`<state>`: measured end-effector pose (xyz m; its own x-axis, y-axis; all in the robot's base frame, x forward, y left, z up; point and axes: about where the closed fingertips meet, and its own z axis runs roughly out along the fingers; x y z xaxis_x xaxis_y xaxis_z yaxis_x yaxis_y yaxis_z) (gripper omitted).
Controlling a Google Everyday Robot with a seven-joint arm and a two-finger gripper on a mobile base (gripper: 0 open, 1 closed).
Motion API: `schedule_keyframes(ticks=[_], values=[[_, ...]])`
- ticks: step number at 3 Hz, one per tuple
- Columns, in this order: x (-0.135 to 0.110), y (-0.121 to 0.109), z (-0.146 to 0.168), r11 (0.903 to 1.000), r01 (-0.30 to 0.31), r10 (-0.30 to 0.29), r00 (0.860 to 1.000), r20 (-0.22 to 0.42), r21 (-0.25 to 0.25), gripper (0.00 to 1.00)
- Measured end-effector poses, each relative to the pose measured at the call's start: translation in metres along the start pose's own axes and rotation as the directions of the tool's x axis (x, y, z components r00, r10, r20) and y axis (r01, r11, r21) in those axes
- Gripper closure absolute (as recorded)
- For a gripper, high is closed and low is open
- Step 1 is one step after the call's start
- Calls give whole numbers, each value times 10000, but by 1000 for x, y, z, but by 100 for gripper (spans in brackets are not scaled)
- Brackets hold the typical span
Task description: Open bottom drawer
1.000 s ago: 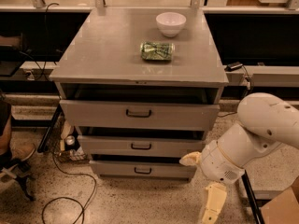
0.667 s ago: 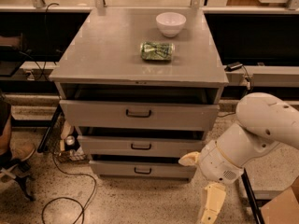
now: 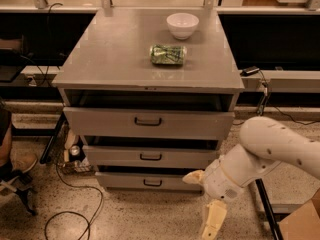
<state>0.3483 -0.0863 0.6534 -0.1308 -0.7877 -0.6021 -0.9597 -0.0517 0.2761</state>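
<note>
Camera view: bottom drawer (image 3: 150, 182) runs left-right, front facing us; pincer (image 3: 203, 199) spread open by its right end.

From where I stand, the robot's arm (image 3: 272, 144) is a fat, smooth shell of off-white plastic, rounded like a bent tube, with a few small dark dots sunk into its surface. Towards the wrist it narrows into a stubby white barrel ringed by 1 thin tan seam, with a faint grey patch underneath. The tool (image 3: 197, 204) sits at the arm's end, low on the right; its 2 fingers (image 3: 213, 218) are pale cream, blunt and flat, standing parted.
</note>
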Motion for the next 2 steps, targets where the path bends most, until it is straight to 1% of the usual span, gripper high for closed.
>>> schedule_keyframes(ticks=[1,2], values=[[32,-41,51,9992,-384,375,9956,860,91,0],[65,-91,93,9952,-852,767,9849,1550,486,0]])
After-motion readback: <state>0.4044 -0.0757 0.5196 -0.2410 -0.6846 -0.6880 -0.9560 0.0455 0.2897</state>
